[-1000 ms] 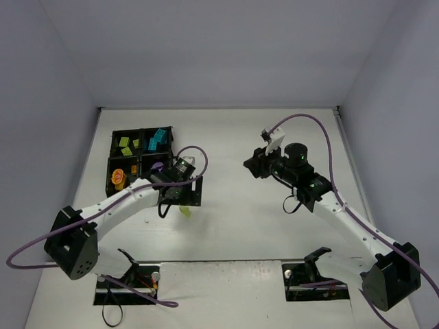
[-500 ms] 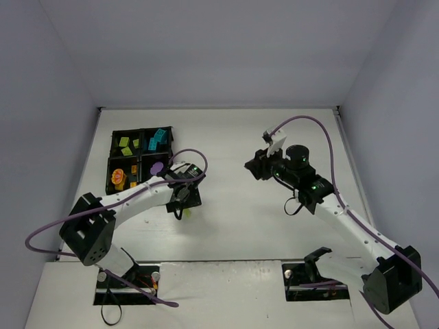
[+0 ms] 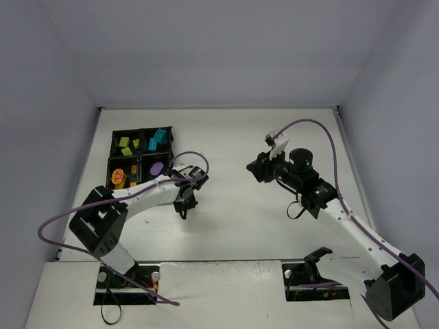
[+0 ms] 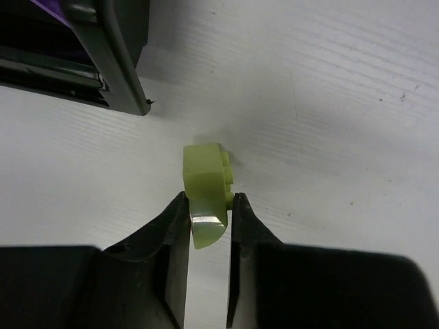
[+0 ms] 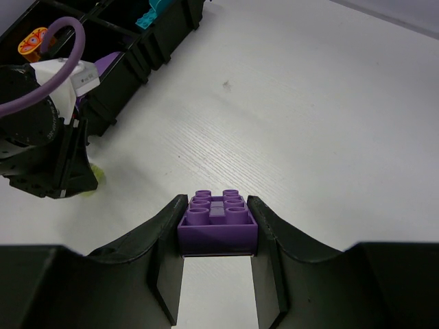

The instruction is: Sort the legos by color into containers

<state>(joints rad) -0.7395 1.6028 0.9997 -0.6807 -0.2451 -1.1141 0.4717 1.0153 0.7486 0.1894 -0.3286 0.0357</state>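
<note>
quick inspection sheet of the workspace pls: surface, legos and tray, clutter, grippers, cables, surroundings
surface: white table, matte, faint grain
job's things: black tray at far left, one colour per compartment: yellow-green pieces, cyan pieces, orange pieces, purple piece; yellow-green brick and purple brick outside the tray
clutter: nothing seen
grippers: left gripper shut on the yellow-green brick near the tray's corner; right gripper shut on the purple brick, studs up
cables: purple cable looping free along each arm
surroundings: plain pale walls on three sides
</note>
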